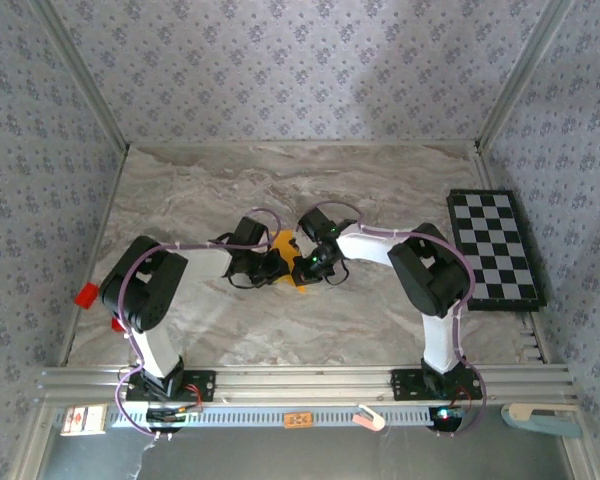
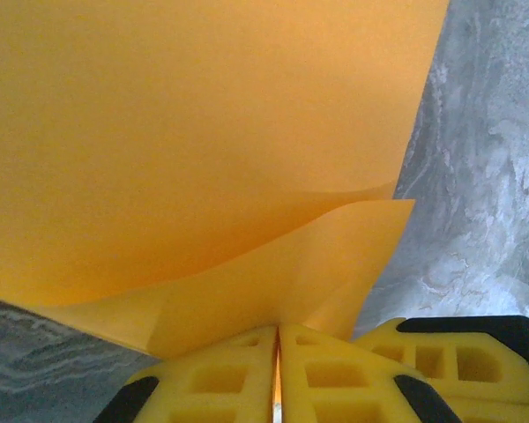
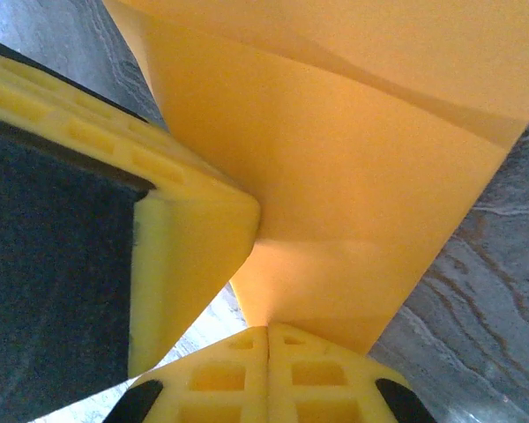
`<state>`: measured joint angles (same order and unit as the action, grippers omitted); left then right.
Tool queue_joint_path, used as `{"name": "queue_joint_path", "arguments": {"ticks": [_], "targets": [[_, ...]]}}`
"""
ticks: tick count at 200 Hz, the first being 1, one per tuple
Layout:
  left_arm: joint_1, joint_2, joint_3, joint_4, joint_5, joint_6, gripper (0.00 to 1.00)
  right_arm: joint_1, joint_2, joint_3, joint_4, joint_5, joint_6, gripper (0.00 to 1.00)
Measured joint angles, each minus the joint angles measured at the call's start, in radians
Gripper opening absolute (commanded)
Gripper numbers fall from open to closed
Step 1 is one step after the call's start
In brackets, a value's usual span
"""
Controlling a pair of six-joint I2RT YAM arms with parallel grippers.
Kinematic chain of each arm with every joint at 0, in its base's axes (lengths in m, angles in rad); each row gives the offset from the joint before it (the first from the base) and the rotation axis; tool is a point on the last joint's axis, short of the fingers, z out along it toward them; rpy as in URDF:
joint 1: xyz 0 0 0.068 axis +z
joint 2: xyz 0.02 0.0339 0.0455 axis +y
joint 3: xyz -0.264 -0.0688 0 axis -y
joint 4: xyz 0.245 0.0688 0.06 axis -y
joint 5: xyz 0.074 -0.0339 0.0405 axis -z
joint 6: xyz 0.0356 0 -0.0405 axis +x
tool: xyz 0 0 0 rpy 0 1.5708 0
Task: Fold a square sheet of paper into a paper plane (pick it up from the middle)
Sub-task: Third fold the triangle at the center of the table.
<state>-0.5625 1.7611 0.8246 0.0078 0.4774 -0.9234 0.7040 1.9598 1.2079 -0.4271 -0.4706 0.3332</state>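
Observation:
The orange-yellow sheet of paper (image 1: 284,243) lies between my two grippers at the middle of the table, folded over into layers. In the left wrist view the paper (image 2: 203,132) spreads across the top, with one flap curling over another. My left gripper (image 2: 278,333) is slightly open at its lower edge. My right gripper (image 3: 267,330) is shut on the paper (image 3: 353,176), pinching a lower corner. The two grippers sit close together, left gripper (image 1: 272,263) and right gripper (image 1: 306,263). One yellow finger (image 3: 189,238) of the left gripper presses against the paper beside my right jaws.
A black-and-white checkerboard (image 1: 492,247) lies at the right edge of the marble table (image 1: 200,190). Small red blocks (image 1: 85,294) sit at the left edge near the left arm's base. Patterned walls enclose the table on three sides.

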Motion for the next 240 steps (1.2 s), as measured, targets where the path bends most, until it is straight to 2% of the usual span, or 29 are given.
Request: {"name": "queue_joint_path", "arguments": {"ticks": [90,145,189,223,240], "targets": [[0.119,0.009,-0.001,-0.009,0.055,0.121,0.11,0.006,-0.001,-0.008,0.019,0.011,0.015,0.05],[0.216,0.027,0.067,-0.111,0.026,0.209,0.10,0.006,-0.001,-0.008,0.018,0.011,0.026,0.05],[0.248,0.028,0.133,-0.209,-0.060,0.254,0.11,0.006,-0.004,-0.002,0.015,0.011,0.037,0.08],[0.255,-0.043,0.148,-0.257,-0.095,0.251,0.20,0.003,-0.013,0.029,-0.019,0.032,0.046,0.17],[0.255,-0.119,0.148,-0.267,-0.102,0.234,0.29,-0.007,-0.057,0.042,-0.011,0.032,0.054,0.21]]}}
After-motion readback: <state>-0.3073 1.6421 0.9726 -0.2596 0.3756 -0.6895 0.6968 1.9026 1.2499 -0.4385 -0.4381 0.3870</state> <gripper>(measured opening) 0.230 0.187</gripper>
